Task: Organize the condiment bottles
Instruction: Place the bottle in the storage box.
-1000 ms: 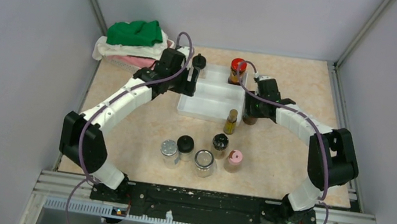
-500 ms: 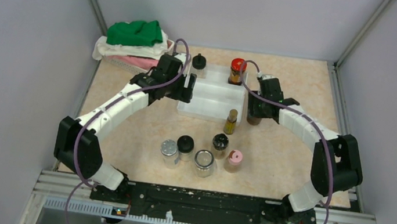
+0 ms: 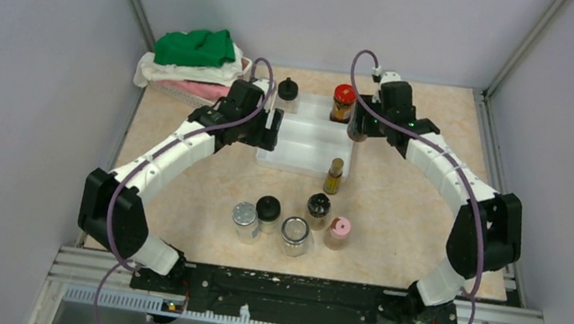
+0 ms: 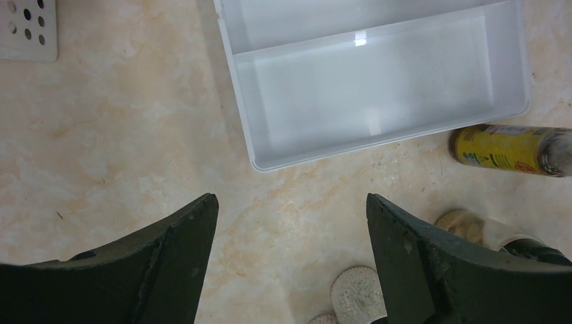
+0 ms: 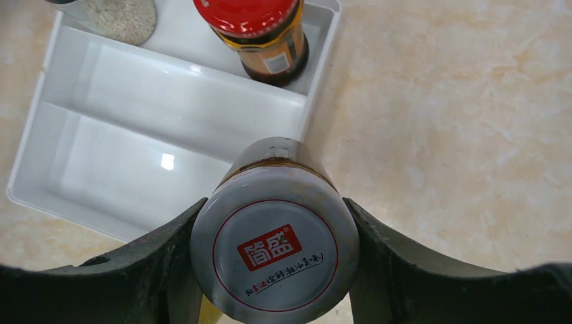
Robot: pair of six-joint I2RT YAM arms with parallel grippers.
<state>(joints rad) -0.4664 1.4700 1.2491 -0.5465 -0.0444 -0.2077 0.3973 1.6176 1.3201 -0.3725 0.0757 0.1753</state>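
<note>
The right tool (image 5: 273,219) is clamped on a white-capped jar (image 5: 274,253), one finger on each side of the cap, whose top carries a red logo. In the wrist view the jar sits against the right rim of the white tray (image 5: 135,148), about mid-frame. Whether it clears the rim I cannot tell. In the top view this tool (image 3: 359,128) is at the tray's right edge, just beside the red-capped bottle (image 3: 344,102), which stands in the tray's upper right corner. A black-capped bottle (image 3: 287,92) stands in the upper left corner.

The left tool (image 4: 290,226) is spread wide and holds nothing. It hangs over bare counter (image 4: 121,148) just off the tray's (image 4: 378,138) lower left corner. At the right edge of its view shows the slim amber bottle (image 4: 506,150), which the top view places just beside the tray's lower right corner.

Lower in the top view, well apart from the tray, five stand in a loose row — a silver-capped jar (image 3: 244,218), a black-lidded jar (image 3: 268,209), a wide silver-lidded jar (image 3: 294,235), a dark-capped jar (image 3: 318,207) and a pink-capped jar (image 3: 338,231). A pile of cloths (image 3: 196,48) — green on top — lies at the counter's upper left.
</note>
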